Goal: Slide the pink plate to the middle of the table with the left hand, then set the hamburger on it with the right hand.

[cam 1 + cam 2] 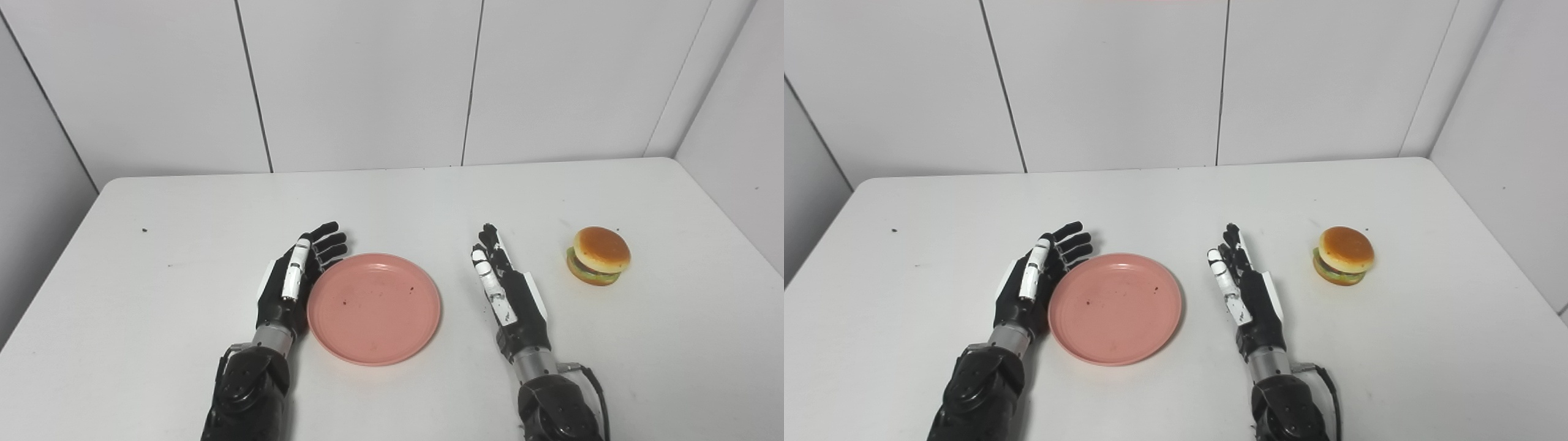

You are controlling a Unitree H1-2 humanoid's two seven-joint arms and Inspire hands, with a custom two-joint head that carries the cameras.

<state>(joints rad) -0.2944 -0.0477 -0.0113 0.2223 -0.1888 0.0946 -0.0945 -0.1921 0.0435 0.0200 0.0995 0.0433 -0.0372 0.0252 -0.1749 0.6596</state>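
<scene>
A round pink plate (373, 307) lies empty on the white table (184, 214), near its middle and toward the front. My left hand (297, 278) is open, held edge-on against the plate's left rim, fingers pointing away from me. My right hand (505, 288) is open and empty, standing edge-on a little to the right of the plate and apart from it. A toy hamburger (598, 255) with a tan bun and green lettuce sits on the table to the right of my right hand, not touching it. It also shows in the right eye view (1344, 255).
White panel walls close the table at the back and on both sides. The table's right edge runs to the right of the hamburger, some way off. A small dark speck (144, 230) lies at the far left.
</scene>
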